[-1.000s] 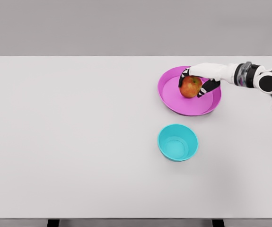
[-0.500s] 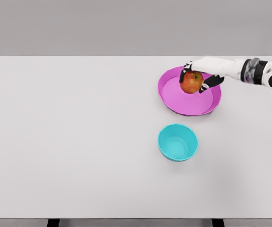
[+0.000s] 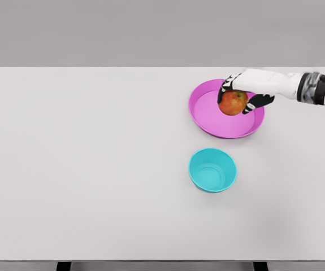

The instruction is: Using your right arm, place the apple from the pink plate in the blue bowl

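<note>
The right hand [image 3: 242,93] is wrapped around the apple [image 3: 233,103], gripping it: dark-tipped fingers [image 3: 226,86] curl over the fruit's far-left side, and another dark finger shows against its right side, so the apple sits pinched between them. The white back of the hand lies just above and to the right of the apple, and from there the white forearm [image 3: 281,84] runs off to the right, past a grey wrist band, to the picture's right edge.

The apple is red with an orange-yellow patch on its upper face. It shows over the upper right part of the pink plate [image 3: 207,116]; from this high view it cannot be told whether its underside touches the plate or hangs clear of it. The plate's rim passes behind the fingers on the far side of the apple, and the plate's bare pink floor spreads out to the left of the apple and toward the viewer.

The blue bowl [image 3: 212,169] stands apart from the plate, nearer the viewer than the apple and slightly to its left. It is upright, its mouth open to the camera, with nothing seen inside it.

Plate and bowl both stand on the white worktop [image 3: 83,164], which reaches far to the left of the apple. Beyond the worktop's far edge is a plain grey wall [image 3: 122,31].
</note>
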